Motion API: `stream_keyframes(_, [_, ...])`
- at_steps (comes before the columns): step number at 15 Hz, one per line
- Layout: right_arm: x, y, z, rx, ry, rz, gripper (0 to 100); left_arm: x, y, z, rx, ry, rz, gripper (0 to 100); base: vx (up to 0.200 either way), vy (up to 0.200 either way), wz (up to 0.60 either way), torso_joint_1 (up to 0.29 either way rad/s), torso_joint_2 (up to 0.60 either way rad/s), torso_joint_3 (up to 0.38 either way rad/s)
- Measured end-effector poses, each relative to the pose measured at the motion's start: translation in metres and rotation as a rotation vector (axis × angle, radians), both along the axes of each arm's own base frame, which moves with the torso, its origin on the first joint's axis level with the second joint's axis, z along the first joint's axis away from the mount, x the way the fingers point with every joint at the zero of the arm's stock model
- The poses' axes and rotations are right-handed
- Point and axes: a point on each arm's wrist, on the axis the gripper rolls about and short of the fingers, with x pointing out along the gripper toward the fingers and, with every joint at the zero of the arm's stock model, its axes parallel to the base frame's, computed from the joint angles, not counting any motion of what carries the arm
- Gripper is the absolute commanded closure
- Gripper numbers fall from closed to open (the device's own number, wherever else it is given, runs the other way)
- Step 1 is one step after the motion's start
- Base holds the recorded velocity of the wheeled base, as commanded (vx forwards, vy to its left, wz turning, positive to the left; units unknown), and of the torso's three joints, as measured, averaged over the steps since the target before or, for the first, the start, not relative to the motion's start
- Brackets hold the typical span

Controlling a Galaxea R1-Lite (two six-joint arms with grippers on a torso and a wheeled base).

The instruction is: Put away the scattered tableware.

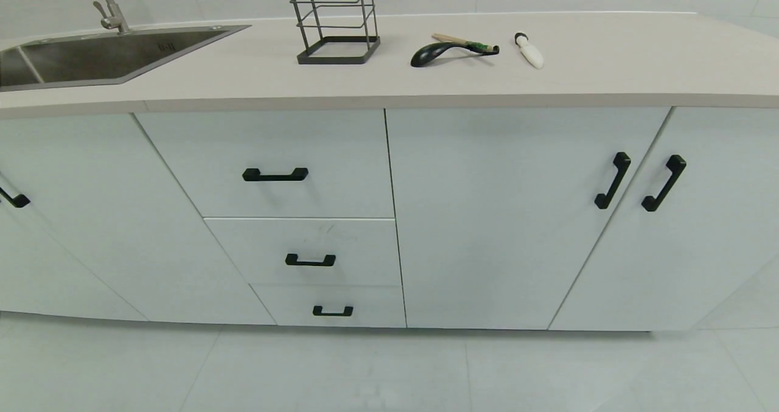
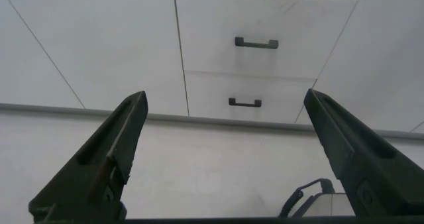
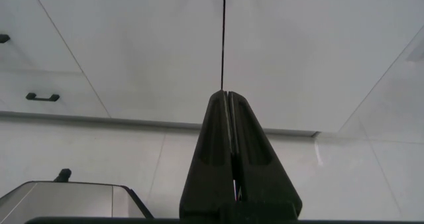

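The counter (image 1: 608, 71) carries a wire rack (image 1: 336, 19), with a black spoon (image 1: 433, 52) and white utensil (image 1: 529, 52) lying to its right. Low by the cabinets (image 1: 511, 217), the spread left pincer (image 2: 225, 98) should rise first; the right pincer (image 3: 227, 98), pressed together, needs opening.

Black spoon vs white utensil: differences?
The black spoon is dark with a curved handle; the white utensil is straight, with a black end. The black spoon lies crosswise, against the chopsticks; the white utensil lies alone, angled front to back. Both rest on the counter, right of the wire rack.
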Motion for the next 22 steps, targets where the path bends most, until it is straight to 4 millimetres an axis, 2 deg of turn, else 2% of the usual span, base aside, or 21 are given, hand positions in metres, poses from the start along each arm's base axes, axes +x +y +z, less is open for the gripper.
stream_keyframes(5, [0.000,0.000,0.000,0.005,-0.001,-0.004,100,0.000,0.000,0.000,-0.001,-0.002,0.000,0,0.200,0.000,0.00,0.002,0.00,0.002])
stream_keyframes(17, [0.000,0.000,0.000,0.001,-0.001,-0.001,100,0.000,0.000,0.000,0.018,-0.001,-0.006,0,0.000,0.000,0.00,0.000,0.00,0.000])
stream_keyframes(20, [0.000,0.000,0.000,0.001,-0.001,0.003,100,-0.002,-0.002,0.013,0.036,-0.106,-0.069,0,0.000,0.000,0.00,0.000,0.00,0.000])
stream_keyframes(22, [0.000,0.000,0.000,0.002,-0.001,0.003,100,-0.001,-0.002,0.012,0.057,-0.091,-0.075,0,0.000,0.000,0.60,-0.002,0.00,0.000])
